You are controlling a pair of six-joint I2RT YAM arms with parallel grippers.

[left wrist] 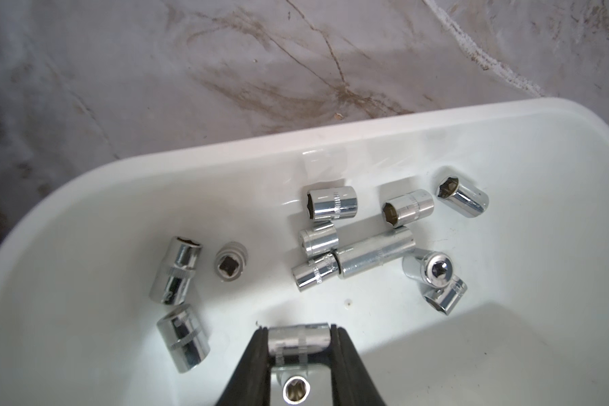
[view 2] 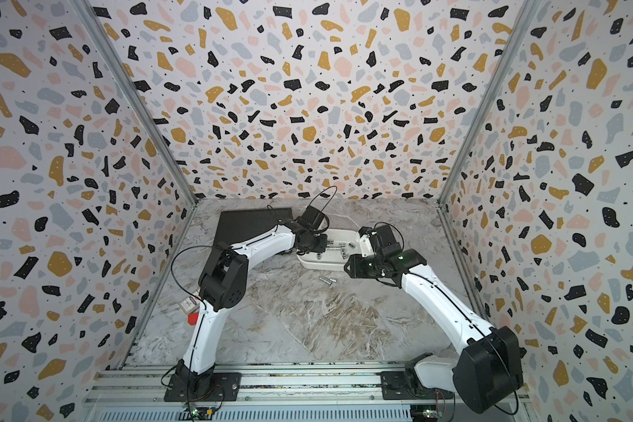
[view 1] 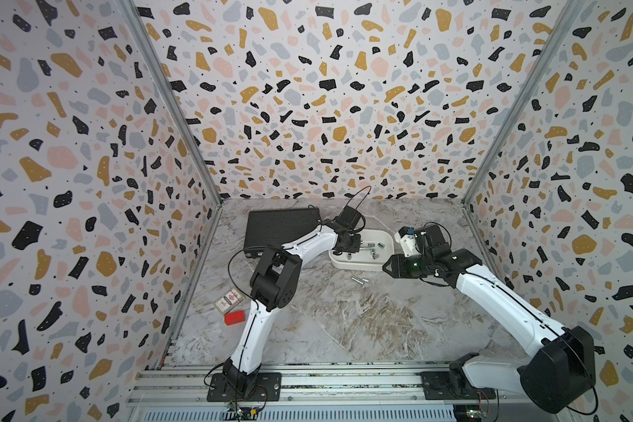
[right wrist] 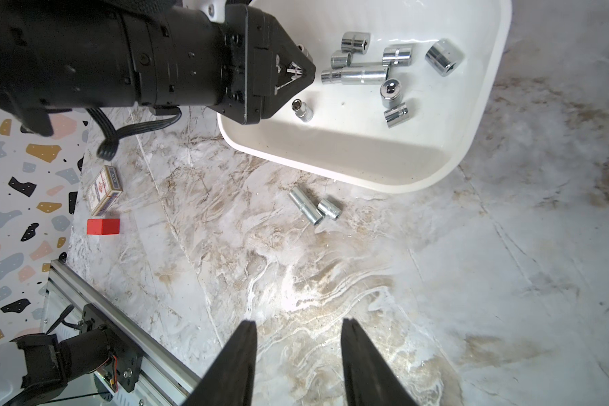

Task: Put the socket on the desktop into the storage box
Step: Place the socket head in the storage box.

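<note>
Now, the count: two sockets point(right wrist: 306, 205) lie on the desktop point(view 1: 344, 321), one long and one short. They touch side by side, just beside the near wall of the storage box point(right wrist: 366, 168). Inside the box I make it twelve loose sockets point(left wrist: 331, 202) in the left wrist view. That holds only if the short one butted end-on against the long one is its own piece, and that's hard to call. One more, the held socket point(left wrist: 297, 342), sits crosswise between the pads of the left gripper point(left wrist: 299, 334), jaws now opening, over the inside of the box. The right gripper point(right wrist: 299, 321) hangs over bare marble, jaws parted, nothing in them.

Over by the left wall: one black case point(view 1: 278, 228), one card pack point(view 1: 228, 300), one red block point(view 1: 234, 318).

Hidden bits: in both top views the left wrist covers its own fingertips and the left arm cuts across the case. A socket beneath the gripper runs off the wrist view's edge.

For room, there's wide bare desktop between the box and the front rail point(view 1: 344, 380). The two arms sit close on either side of the box.
</note>
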